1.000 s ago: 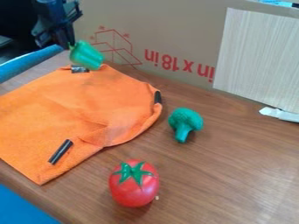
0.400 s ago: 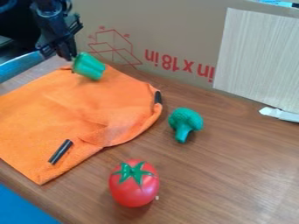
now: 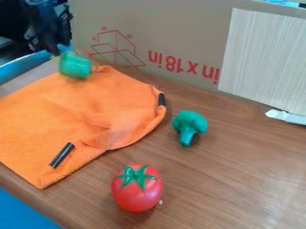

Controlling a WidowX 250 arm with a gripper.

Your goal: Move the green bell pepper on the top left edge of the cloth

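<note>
Gripper: you have it (image 3: 58, 52) at the upper left, opened, with the pepper seemingly just released; blur hides the exact gap.
Green bell pepper: it (image 3: 75, 66) is just below and to the right of your gripper, over the upper corner of the orange cloth (image 3: 42, 116). You can't tell from here whether its underside touches the fabric.
Pepper's lean: its body seems to slant away from your gripper toward the lower right, so its lower end is the one that should meet the cloth first; the smear leaves that uncertain.
Cloth's top left edge: it slopes down and left from that upper corner, so you have it just to the left of the pepper and below the gripper.
Your coming move: probably to back away from the released pepper.
Watch for: the pepper may land too far right, or roll now that it's freed.
</note>
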